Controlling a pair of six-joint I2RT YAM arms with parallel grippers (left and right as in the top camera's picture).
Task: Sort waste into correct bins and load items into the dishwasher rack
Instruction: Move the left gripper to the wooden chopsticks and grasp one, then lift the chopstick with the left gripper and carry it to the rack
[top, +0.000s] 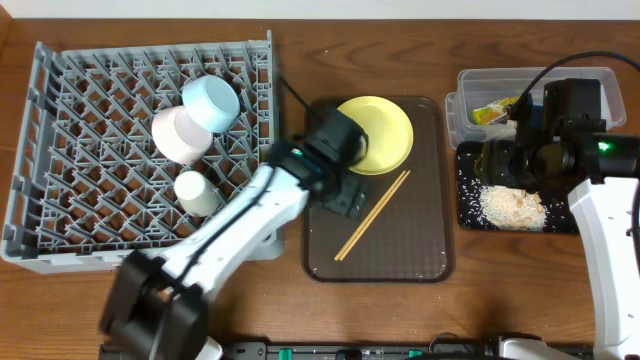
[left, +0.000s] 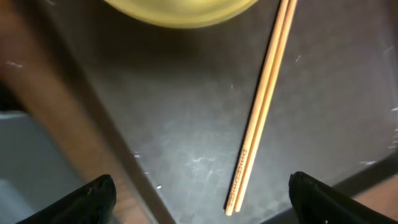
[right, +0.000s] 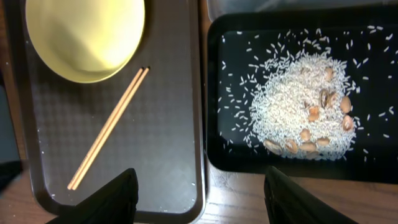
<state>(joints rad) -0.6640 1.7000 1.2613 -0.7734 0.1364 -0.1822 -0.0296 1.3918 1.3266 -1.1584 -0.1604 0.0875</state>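
Note:
The grey dishwasher rack (top: 90, 200) holds a light blue bowl (top: 212, 103), a white bowl (top: 180, 135) and a small white cup (top: 197, 192). The yellow-green plate (top: 378, 133) and two chopsticks (top: 372, 215) lie on the brown tray (top: 400, 250). My left gripper (top: 345, 198) is open and empty above the tray, its fingers (left: 205, 202) either side of the chopsticks' (left: 261, 118) near end. My right gripper (right: 205, 199) is open and empty, high over the gap between the brown tray and the black tray (right: 217, 93). Rice scraps (right: 298, 106) lie in the black tray. The wrapper (top: 495, 113) is in the clear tub (top: 560, 85).
The plate's edge (left: 180, 9) shows at the top of the left wrist view. The rack stands just left of the brown tray. Bare wooden table (top: 400, 40) lies behind and in front of the trays. A cable runs across the clear tub.

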